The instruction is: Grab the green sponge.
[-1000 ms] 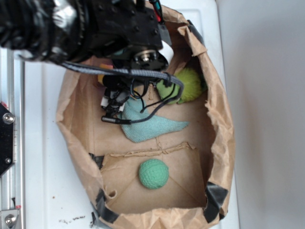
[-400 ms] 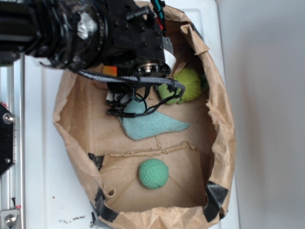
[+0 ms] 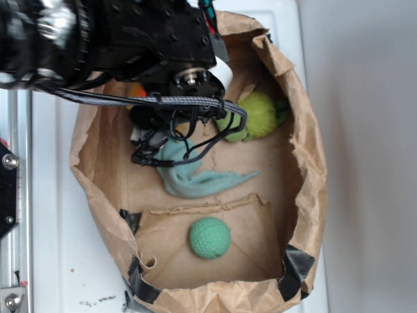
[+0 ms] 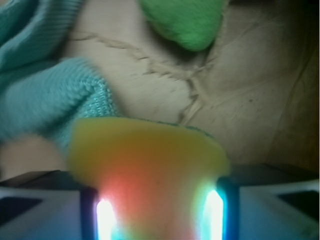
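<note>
Two green things lie in the brown paper tray (image 3: 306, 195), and I cannot tell which is the green sponge. One is a round knitted green pad (image 3: 210, 238) in the near section. The other is a fuzzy lime-green lump (image 3: 260, 114) at the far right, also at the top of the wrist view (image 4: 185, 22). My gripper (image 3: 146, 145) hangs over the far left of the tray, apart from both. In the wrist view my gripper (image 4: 157, 200) is shut on a blurred yellow-orange object (image 4: 145, 150) that fills the gap between the jaws.
A teal cloth (image 3: 195, 179) lies bunched under the gripper and shows at the left of the wrist view (image 4: 45, 95). A torn cardboard ridge (image 3: 202, 207) splits the tray floor. The tray's crumpled walls rise all round. White surface (image 3: 52, 215) surrounds it.
The arm has shifted up and left. The teal cloth has been drawn along with it and has bunched from a flat triangle into a narrow fold.
</note>
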Motion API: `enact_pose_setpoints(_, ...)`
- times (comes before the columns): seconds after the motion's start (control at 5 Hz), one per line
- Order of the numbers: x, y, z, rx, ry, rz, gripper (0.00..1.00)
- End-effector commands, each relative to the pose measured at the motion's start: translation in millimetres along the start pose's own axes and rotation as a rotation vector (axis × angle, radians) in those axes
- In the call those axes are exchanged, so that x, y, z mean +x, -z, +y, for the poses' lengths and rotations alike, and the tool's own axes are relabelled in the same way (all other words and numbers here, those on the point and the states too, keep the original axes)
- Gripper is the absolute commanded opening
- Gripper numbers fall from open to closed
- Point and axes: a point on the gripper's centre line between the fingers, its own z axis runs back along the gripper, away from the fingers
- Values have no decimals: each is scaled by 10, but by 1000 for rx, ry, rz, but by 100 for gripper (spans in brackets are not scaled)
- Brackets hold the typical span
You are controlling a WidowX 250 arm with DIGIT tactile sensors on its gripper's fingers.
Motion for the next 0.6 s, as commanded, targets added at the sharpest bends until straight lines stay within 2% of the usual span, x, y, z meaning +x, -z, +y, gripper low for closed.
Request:
enact_pose_setpoints(0.0, 273, -524, -183, 15, 5, -135, 0)
enact_pose_setpoints(0.2, 462, -665, -372, 19, -20, -175, 0)
enact_pose_setpoints(0.4, 530, -733, -477, 33, -37, -172, 0)
